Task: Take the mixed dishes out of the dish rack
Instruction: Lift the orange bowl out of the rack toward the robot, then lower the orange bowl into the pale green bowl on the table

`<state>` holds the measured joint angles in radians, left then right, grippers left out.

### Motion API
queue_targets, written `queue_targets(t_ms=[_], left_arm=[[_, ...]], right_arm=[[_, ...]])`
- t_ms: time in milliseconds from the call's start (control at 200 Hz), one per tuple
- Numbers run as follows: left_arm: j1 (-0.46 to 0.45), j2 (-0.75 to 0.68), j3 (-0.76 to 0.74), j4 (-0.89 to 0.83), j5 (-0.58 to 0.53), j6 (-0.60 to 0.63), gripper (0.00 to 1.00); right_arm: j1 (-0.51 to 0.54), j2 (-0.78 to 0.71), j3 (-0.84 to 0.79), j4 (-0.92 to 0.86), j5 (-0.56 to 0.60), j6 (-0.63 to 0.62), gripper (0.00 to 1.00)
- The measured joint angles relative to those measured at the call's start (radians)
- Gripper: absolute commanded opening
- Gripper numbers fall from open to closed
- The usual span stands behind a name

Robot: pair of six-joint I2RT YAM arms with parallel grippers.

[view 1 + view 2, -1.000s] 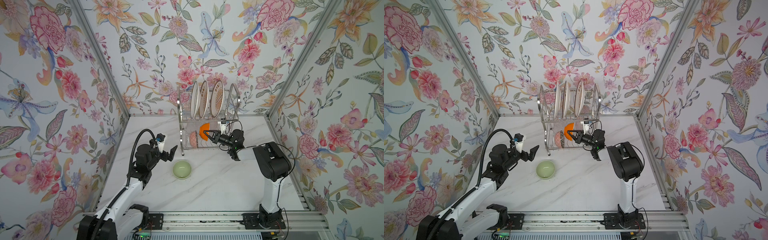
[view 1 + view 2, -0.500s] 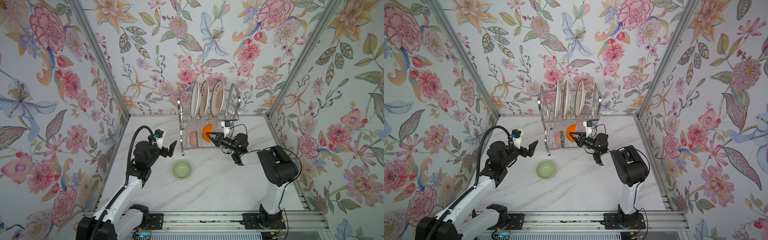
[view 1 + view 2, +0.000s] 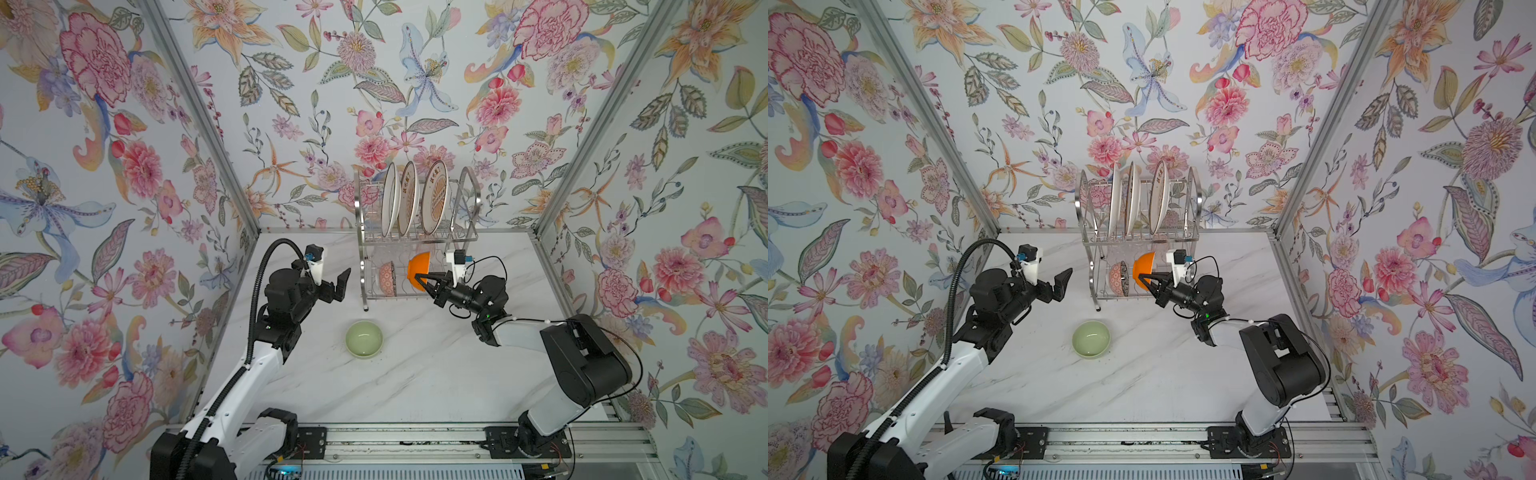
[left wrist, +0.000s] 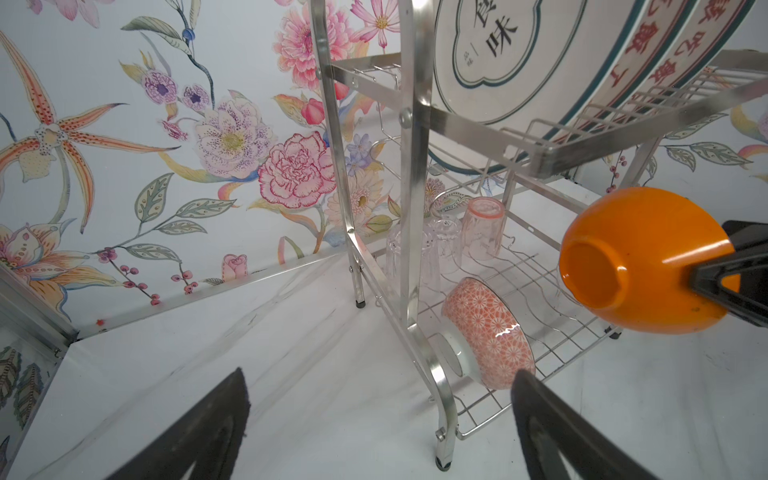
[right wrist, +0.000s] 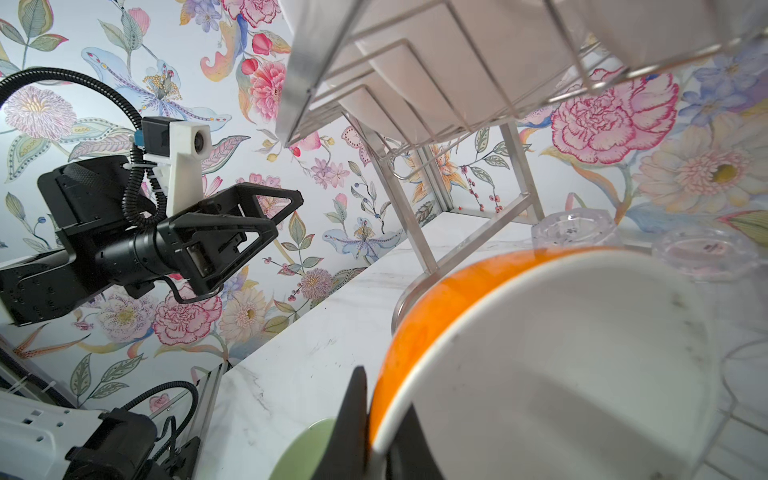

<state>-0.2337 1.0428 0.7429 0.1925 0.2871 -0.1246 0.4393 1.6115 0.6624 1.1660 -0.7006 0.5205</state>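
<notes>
Right hand (image 3: 420,278) clamped on the rim of one orange bowl (image 3: 417,265), white inside, frame centre, at the dish rack (image 3: 363,266) lower tier. Left hand (image 3: 338,284) wide open, empty, centre-left. Racked: three plates (image 3: 433,202), one patterned bowl (image 3: 386,278), three cups (image 4: 482,228). One green bowl (image 3: 364,338) on worktop (image 3: 415,374).

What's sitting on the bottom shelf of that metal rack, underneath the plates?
A patterned bowl on its side, clear cups and a pink-tinted cup. The right gripper grips an orange bowl there, hiding the lower shelf behind it.
</notes>
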Motion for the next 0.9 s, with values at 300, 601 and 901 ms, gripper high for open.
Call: queue_targets(t_ms=[300, 601, 901], left_arm=[[0.067, 0.000, 0.011, -0.036, 0.002, -0.055, 0.99], [0.144, 0.013, 0.074, -0.133, -0.011, -0.074, 0.99], [0.219, 0.037, 0.080, -0.202, -0.033, -0.079, 0.99]], right_arm=[[0.082, -0.265, -0.020, -0.400, 0.085, -0.323, 0.00], [0.228, -0.327, 0.142, -0.925, 0.196, -0.681, 0.00], [0.393, -0.222, 0.378, -1.275, 0.295, -0.956, 0.00]])
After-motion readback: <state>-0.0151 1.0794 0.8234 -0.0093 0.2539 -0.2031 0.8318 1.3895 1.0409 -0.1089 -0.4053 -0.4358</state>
